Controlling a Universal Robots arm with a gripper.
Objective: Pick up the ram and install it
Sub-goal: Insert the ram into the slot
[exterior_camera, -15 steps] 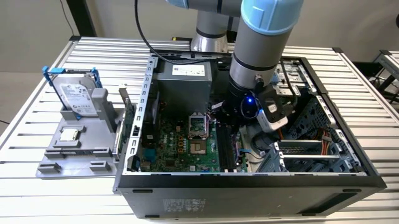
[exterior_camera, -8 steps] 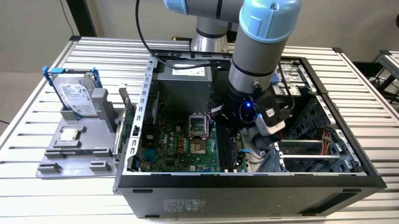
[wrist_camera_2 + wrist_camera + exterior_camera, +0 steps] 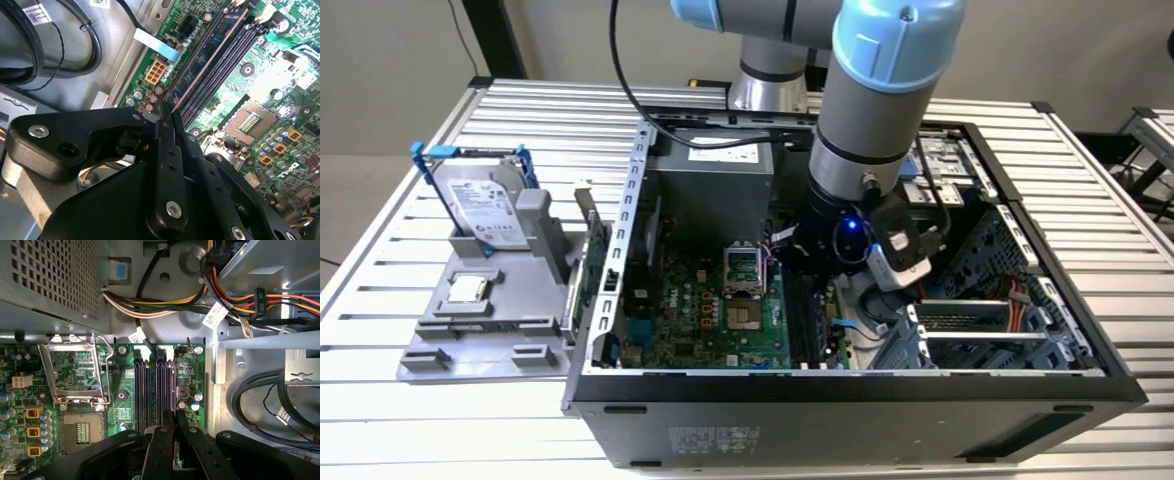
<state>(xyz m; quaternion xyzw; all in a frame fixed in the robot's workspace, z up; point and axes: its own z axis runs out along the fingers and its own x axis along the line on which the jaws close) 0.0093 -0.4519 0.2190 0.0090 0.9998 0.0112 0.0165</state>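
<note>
Black hand (image 3: 172, 117) clamped on the ram (image 3: 207, 62), over the motherboard's slots (image 3: 155, 390).

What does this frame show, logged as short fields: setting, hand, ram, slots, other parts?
setting: open computer case lying on a slatted table, motherboard exposed
hand: inside the case, above the black memory slots; hand shut on the ram
ram: thin stick seen edge-on in the second wrist view, running along the slots, one end between the fingers
slots: four parallel black slots beside the open processor socket
other parts: hard drive in a blue frame, upright on a grey stand at the exterior view's left, outside the case
</note>
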